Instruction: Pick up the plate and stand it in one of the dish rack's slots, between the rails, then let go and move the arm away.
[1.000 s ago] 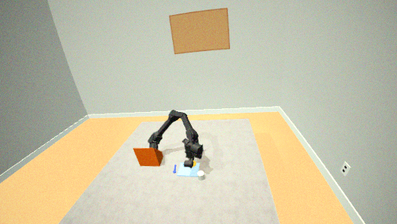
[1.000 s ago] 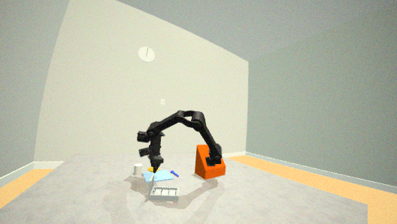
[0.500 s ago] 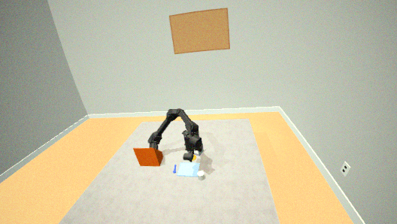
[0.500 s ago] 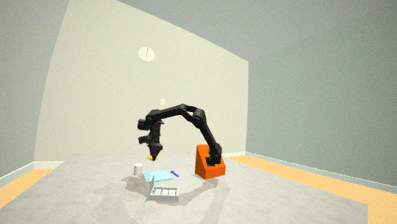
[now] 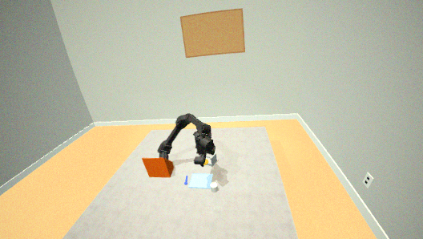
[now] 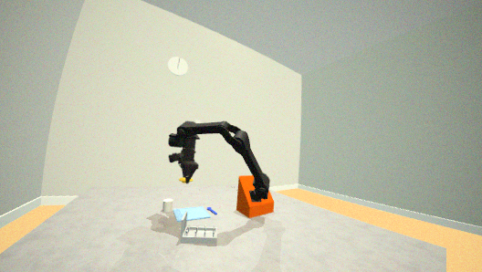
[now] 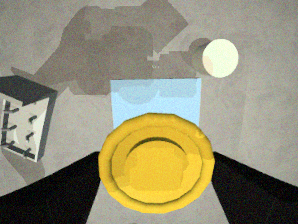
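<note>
The yellow plate (image 5: 206, 162) (image 6: 184, 180) (image 7: 156, 165) is round, with a raised rim. My gripper (image 6: 186, 180) (image 7: 155, 159) is shut on it, one finger at each side of its rim in the wrist view, and holds it well above the table. The plate faces the wrist camera, and in the exterior view it looks roughly flat. The dish rack (image 6: 199, 239) (image 7: 46, 127) is a light grey tray with small upright rails and a taller end wall. It stands at the left in the wrist view and is partly hidden behind the gripper in the top view.
A light blue mat (image 5: 200, 181) (image 6: 193, 213) (image 7: 156, 102) lies below the plate. A white cylinder (image 5: 214, 187) (image 6: 168, 205) (image 7: 220, 58) stands beside it. A blue utensil-like object (image 5: 186, 180) (image 6: 212, 211) lies at its other side. The orange base block (image 5: 157, 168) (image 6: 256, 207) is under the arm.
</note>
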### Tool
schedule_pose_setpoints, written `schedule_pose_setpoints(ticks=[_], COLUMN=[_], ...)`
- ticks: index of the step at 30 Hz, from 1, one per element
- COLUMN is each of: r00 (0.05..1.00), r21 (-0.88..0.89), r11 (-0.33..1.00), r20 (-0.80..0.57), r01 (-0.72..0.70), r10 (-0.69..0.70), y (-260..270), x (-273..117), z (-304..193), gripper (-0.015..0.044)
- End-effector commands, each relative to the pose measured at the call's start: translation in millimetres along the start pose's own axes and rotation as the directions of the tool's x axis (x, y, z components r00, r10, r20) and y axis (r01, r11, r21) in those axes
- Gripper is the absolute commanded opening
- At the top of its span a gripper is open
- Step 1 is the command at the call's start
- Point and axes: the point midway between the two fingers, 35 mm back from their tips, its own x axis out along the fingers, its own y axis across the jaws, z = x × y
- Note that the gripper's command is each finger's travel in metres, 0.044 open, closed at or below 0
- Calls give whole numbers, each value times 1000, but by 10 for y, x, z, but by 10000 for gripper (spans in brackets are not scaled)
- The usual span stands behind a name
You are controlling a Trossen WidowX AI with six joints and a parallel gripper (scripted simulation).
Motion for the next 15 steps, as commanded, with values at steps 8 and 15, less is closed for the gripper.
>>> schedule_pose_setpoints(ticks=[8,15], r00=[1000,1000], r21=[19,252], r11=[1000,968], r20=[1,9], r01=[1,12], r10=[-1,-15], y=[32,377], x=[-214,-296], z=[-4,-57], gripper=[0,0])
